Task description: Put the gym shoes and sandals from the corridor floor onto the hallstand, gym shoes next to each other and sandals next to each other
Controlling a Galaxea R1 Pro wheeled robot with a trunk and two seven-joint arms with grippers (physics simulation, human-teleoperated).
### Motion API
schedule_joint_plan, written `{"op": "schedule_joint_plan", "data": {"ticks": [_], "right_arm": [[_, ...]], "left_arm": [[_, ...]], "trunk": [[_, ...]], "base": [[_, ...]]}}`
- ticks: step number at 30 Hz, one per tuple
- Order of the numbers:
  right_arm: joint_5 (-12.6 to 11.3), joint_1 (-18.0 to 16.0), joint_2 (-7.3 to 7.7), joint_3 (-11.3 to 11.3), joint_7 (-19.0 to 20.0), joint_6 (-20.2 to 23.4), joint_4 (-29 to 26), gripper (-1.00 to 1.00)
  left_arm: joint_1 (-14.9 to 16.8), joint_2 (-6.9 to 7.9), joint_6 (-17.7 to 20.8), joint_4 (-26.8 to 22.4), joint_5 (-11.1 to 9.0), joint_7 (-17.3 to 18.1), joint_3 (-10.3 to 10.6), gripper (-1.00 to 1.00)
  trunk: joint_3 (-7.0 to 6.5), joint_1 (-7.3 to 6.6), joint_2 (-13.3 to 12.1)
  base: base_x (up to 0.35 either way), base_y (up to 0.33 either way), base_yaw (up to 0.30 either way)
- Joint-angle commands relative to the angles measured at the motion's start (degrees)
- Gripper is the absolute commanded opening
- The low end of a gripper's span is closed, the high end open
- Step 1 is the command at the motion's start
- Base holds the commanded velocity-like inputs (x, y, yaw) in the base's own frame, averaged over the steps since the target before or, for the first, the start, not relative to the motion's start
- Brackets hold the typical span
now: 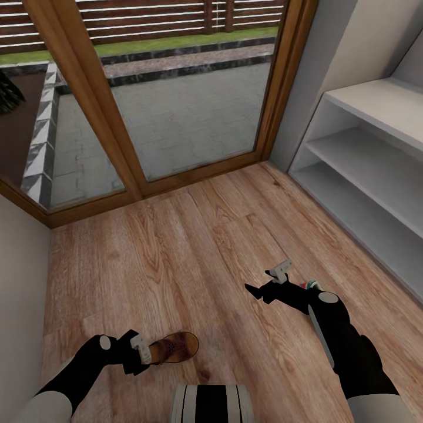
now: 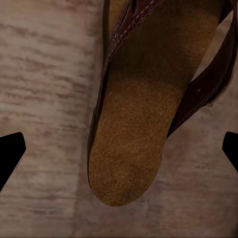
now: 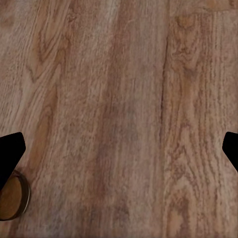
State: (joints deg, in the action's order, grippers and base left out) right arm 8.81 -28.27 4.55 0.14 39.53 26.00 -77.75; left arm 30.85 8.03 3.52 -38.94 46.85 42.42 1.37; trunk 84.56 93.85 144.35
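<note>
Spread left gripper [image 2: 119, 148] hangs over the sandal [image 2: 134, 124], heel nearest, its length running away between the fingers.

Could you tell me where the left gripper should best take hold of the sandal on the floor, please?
Probably at the heel end of the sandal, from above. The left gripper is open with that rounded heel between its fingertips, and the sandal lies flat, sole down, on the floor. The footbed is narrow and bare here; the straps begin further toward the toe.
</note>
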Motion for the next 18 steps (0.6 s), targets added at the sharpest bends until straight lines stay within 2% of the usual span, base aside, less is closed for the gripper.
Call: {"op": "schedule_joint_plan", "data": {"ticks": [1,10,16,18], "right_arm": [[0.41,-0.03,0.02,0.0,0.28,0.19,-0.09,1.0],[0.41,-0.03,0.02,-0.03,0.28,0.19,-0.08,1.0],[0.41,-0.03,0.02,-0.05,0.28,0.19,-0.11,1.0],[0.41,-0.03,0.02,-0.05,0.28,0.19,-0.12,1.0]], "left_arm": [[0.0,-0.23,1.04,-0.59,0.79,0.22,0.36,1.0],[0.0,-1.0,3.2,-1.89,2.74,0.21,0.68,1.0],[0.0,-1.18,3.62,-2.21,3.17,0.21,0.72,1.0],[0.0,-1.26,3.71,-2.3,3.24,0.21,0.73,1.0]], "trunk": [[0.04,-0.01,0.02],[0.04,-0.01,0.02],[0.04,-0.01,0.02],[0.48,0.04,0.04]], "base": [[0.0,0.0,0.0],[0.0,0.0,0.0],[0.0,0.0,0.0],[0.0,0.0,0.0]]}}
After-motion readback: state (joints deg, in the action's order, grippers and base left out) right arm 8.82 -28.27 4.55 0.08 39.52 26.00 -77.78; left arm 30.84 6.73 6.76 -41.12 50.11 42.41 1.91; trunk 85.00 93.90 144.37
